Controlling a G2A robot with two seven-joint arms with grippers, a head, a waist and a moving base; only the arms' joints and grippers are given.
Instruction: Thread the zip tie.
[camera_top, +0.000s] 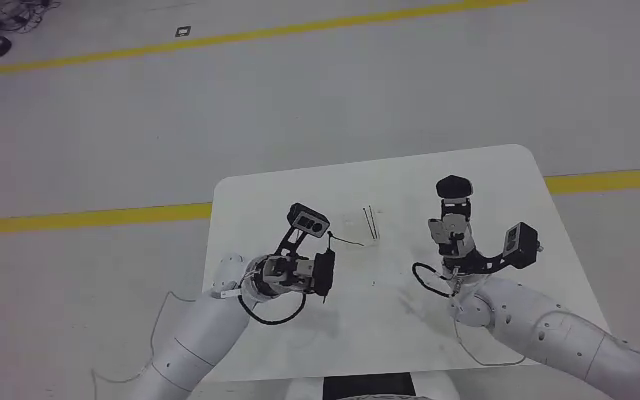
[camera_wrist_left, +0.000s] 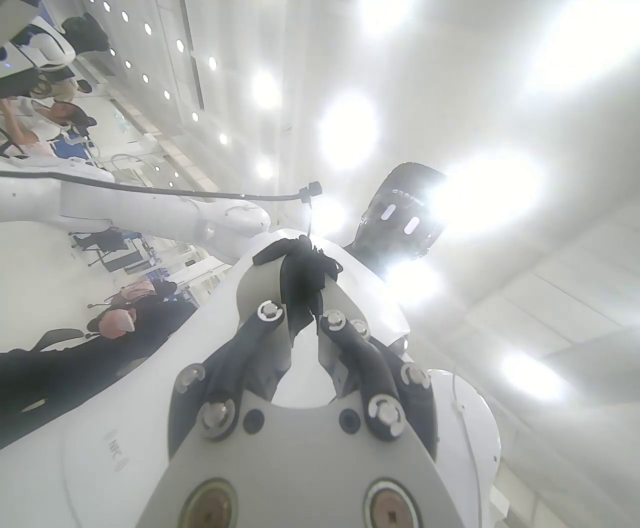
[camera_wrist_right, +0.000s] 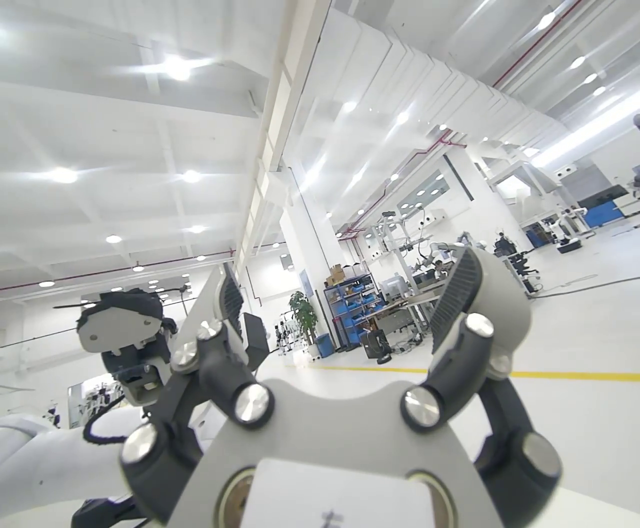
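My left gripper (camera_top: 326, 264) hangs over the table's left half, shut on a thin black zip tie (camera_top: 346, 240). In the left wrist view the gripper (camera_wrist_left: 300, 252) pinches the zip tie (camera_wrist_left: 311, 191) just below its head, and the strap runs off sideways from the head. My right gripper (camera_top: 455, 195) is held over the right half, apart from the tie. It stands open (camera_wrist_right: 345, 295) with nothing between its ribbed pads (camera_wrist_right: 457, 287). The right wrist view also has the left gripper (camera_wrist_right: 120, 320) farther off with the tie's strap (camera_wrist_right: 70, 304) sticking out.
A few spare zip ties (camera_top: 372, 222) lie on the white table (camera_top: 290, 195) between the two arms. The table's far edge and rounded corners border grey floor with yellow lines.
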